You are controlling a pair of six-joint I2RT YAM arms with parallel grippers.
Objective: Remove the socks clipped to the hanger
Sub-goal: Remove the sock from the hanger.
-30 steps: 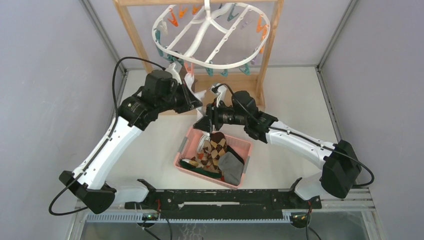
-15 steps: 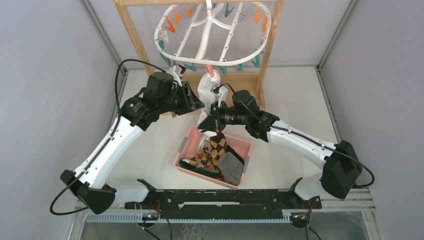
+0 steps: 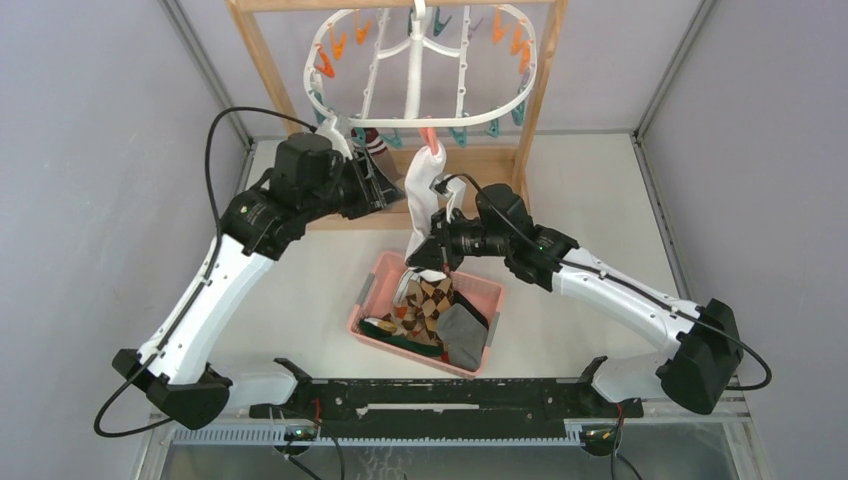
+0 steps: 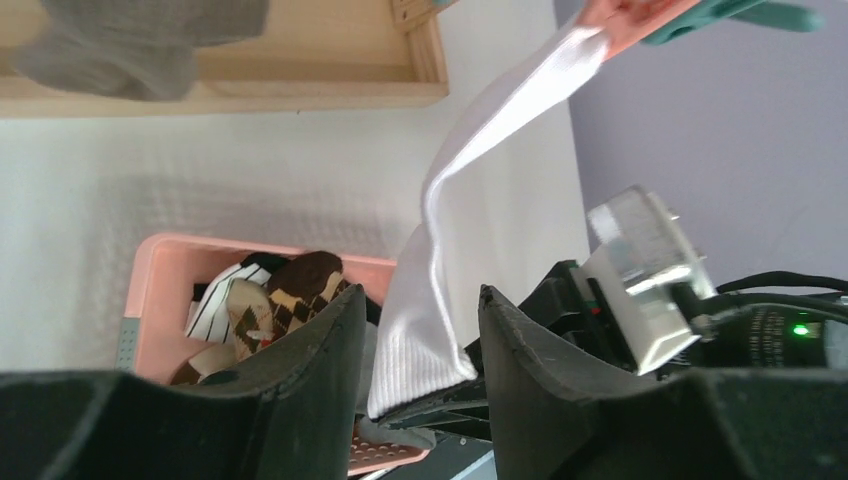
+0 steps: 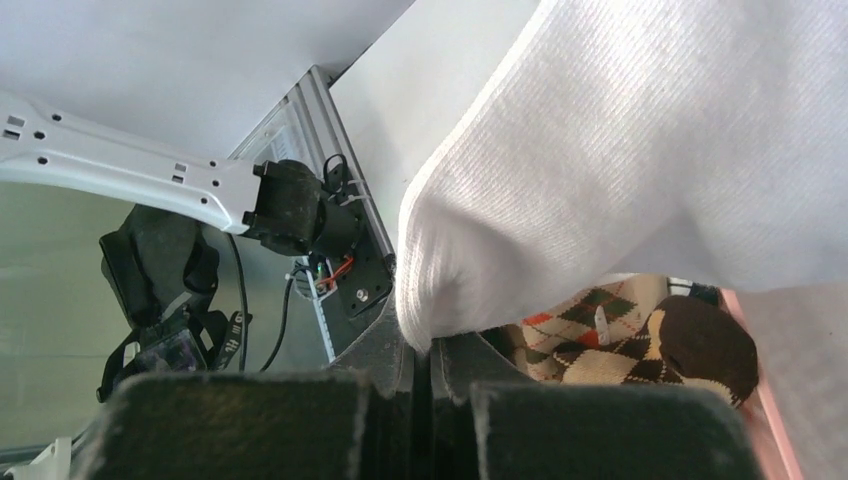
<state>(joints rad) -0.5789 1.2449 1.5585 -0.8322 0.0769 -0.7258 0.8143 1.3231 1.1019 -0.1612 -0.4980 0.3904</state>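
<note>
**Slack sock, stubborn clip: where this pull could fail**

From my console, the long plain white sock (image 3: 420, 195) hung loosely between an orange clip (image 3: 430, 138) on the near rim of the white plastic oval hanger (image 3: 415, 60) and the right gripper (image 3: 428, 258). That gripper was clamped on the sock's lower end, just above the far edge of the pink plastic basket (image 3: 366, 300).

I judged the main risk to be the clip not letting go. A harder pull could then swing the hanger on the wooden frame (image 3: 262, 60), or the thin pinch could slip off the fabric. If the sock sprang free, it might land on the table beyond the basket.

The left gripper (image 3: 385, 192) hung empty with its jaws apart, just left of the sock, close enough to snag it. A striped sock (image 3: 372, 140) was also clipped to the hanger behind it.

The basket held a brown argyle sock (image 3: 425, 300), a grey sock (image 3: 462, 335) and a white black-striped sock (image 4: 215, 300), among others.
</note>
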